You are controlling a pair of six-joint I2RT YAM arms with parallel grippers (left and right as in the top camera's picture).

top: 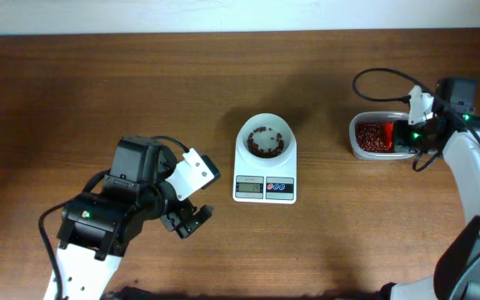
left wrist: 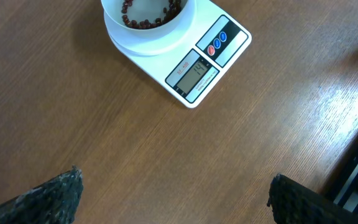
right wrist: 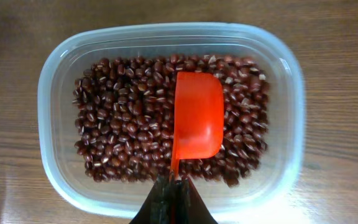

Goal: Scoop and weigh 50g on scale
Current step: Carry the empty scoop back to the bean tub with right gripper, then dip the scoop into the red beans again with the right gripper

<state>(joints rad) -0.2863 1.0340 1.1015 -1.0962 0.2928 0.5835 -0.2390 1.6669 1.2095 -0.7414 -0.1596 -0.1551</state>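
Observation:
The white scale (top: 265, 173) stands mid-table, its round bowl (top: 265, 137) holding a small heap of dark red-brown beans (top: 265, 142); the left wrist view shows the scale (left wrist: 194, 56) too. My left gripper (top: 188, 220) is held open, well above the table and left of the scale, nothing between its fingertips (left wrist: 61, 193). My right gripper (right wrist: 174, 193) is shut on the handle of an orange scoop (right wrist: 197, 115), which shows no beans on it. The scoop hangs over the beans (right wrist: 129, 124) in the clear tub (right wrist: 55, 112), and the overhead view also shows that tub (top: 358, 137).
A black cable (top: 382, 79) loops above the tub at the right. The table's far edge meets a white wall (top: 223, 12) at the top.

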